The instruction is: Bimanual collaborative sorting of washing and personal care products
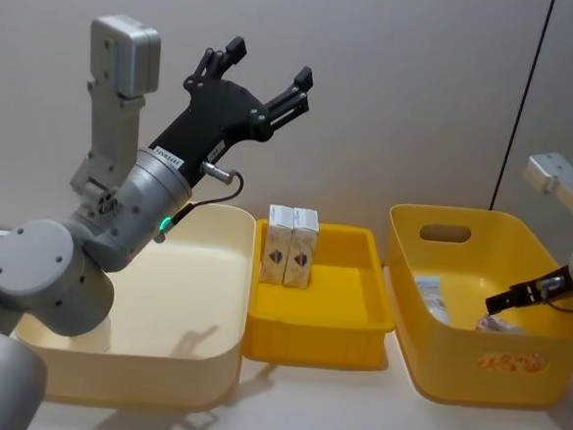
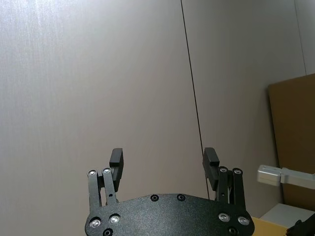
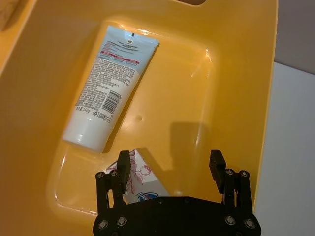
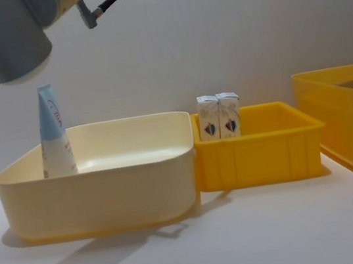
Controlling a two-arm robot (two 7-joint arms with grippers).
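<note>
Hovering released: right end effector (image 3: 168, 167) over tube (image 3: 108, 88), carton (image 3: 140, 179); left end effector (image 1: 267, 76) raised, released.

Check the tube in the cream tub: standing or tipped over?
Standing. In the chest view the tube stands cap-down, crimped end up, at the left side of the cream tub.

Left gripper (image 1: 260, 72) raised, agape — right gripper (image 3: 170, 164) agape.

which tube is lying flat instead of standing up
The tube in the deep yellow bin on the robot's right, lying printed side up on the bin floor. The other tube stands upright, cap down, in the cream tub.
</note>
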